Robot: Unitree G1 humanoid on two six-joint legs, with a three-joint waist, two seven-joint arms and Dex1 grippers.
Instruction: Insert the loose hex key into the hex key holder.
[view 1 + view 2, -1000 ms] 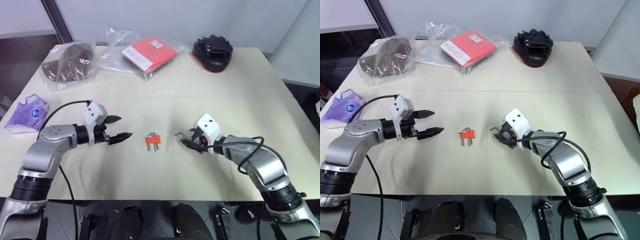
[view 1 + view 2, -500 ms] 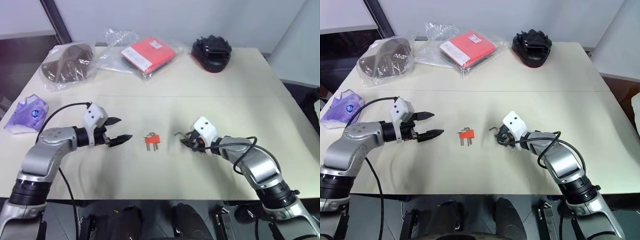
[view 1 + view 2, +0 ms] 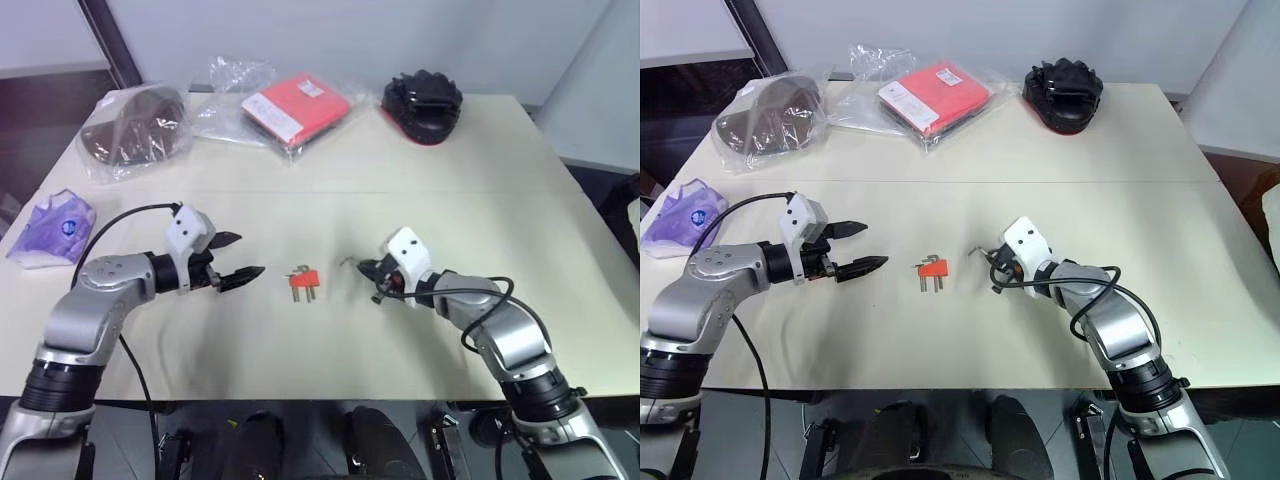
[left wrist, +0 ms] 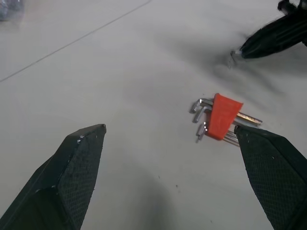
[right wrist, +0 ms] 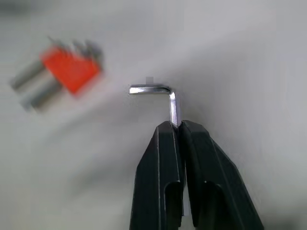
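The hex key holder (image 3: 304, 280), a small orange-red block with short grey keys sticking out, lies on the beige table (image 3: 420, 190) between my two arms. My right gripper (image 5: 177, 128) is shut on the loose hex key (image 5: 165, 96), a thin L-shaped metal rod whose bent end pokes out past the fingertips. That gripper (image 3: 372, 274) hovers just right of the holder (image 5: 67, 72), held slightly off the table. To the holder's left, my left gripper (image 3: 240, 258) stands open with nothing in it, its fingers (image 4: 72, 172) spread wide toward the holder (image 4: 221, 117).
Along the far edge lie a flat red packet in clear plastic (image 3: 297, 107), a brown item in a bag (image 3: 135, 125) and a black object (image 3: 423, 103). A purple bagged item (image 3: 50, 228) rests at the left edge. A black cable (image 3: 130, 215) loops from my left arm.
My right gripper closed on the loose hex key, shifting left toward the holder. The left gripper stayed put and open.
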